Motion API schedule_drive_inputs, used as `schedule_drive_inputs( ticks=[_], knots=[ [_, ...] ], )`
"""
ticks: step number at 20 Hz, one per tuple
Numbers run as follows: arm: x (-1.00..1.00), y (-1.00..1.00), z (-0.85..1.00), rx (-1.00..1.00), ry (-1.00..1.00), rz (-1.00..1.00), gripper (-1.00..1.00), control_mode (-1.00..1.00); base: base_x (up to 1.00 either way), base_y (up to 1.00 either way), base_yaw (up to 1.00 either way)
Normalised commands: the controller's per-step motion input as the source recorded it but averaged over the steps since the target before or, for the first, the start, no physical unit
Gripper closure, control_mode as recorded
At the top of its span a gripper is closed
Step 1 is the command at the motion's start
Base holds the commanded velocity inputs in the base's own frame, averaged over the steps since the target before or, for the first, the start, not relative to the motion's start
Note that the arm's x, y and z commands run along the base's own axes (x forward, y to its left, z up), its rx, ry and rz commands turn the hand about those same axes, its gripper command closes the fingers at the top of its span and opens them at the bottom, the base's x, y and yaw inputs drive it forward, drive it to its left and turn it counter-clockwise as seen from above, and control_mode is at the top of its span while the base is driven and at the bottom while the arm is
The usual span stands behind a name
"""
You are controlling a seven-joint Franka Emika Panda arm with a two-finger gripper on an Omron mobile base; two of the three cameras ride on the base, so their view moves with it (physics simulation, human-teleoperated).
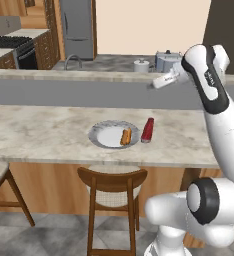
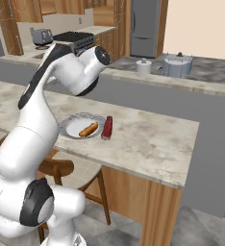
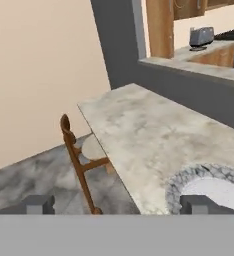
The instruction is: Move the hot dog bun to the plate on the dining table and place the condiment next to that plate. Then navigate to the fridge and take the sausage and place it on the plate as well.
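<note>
Bun on the plate, condiment beside it, jaws wide and empty.

I see the hot dog bun (image 1: 125,136) lying on the plate (image 1: 102,134) on the dining table (image 1: 44,131), the red condiment (image 1: 147,130) on its side just right of the rim. A wooden chair (image 1: 112,186) is tucked below the plate; the fridge (image 1: 77,27) stands far back, past the grey ledge (image 1: 89,92). My gripper (image 3: 117,204) is raised above the table, well apart from the bun, with part of the plate rim past one fingertip.

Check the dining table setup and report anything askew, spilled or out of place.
The condiment bottle is tipped over. The orange-tan hot dog bun lies on the round pale grey plate, the small red condiment bottle lies on its side just beside it, and the marbled stone table top shows no spills.
</note>
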Motion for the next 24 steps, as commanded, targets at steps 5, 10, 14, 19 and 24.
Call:
schedule_drive_inputs(
  ticks=[5,10,14,19,24],
  knots=[
    [-0.53,-0.03,0.27,-0.19,0.51,-0.32,-1.00,-1.00,0.00,0.00,0.00],
    [-0.37,-0.07,-0.14,-0.25,0.56,-0.28,-1.00,-1.00,0.00,0.00,0.00],
    [-0.23,0.00,-0.22,-0.30,0.36,-0.18,-1.00,-1.00,0.00,0.00,0.00],
    [0.00,0.00,-0.62,-0.32,0.05,-0.16,-1.00,-1.00,0.00,0.00,0.00],
    [0.00,-0.07,-1.00,-0.16,0.00,-0.13,-1.00,-1.00,0.00,0.00,0.00]
  ],
)
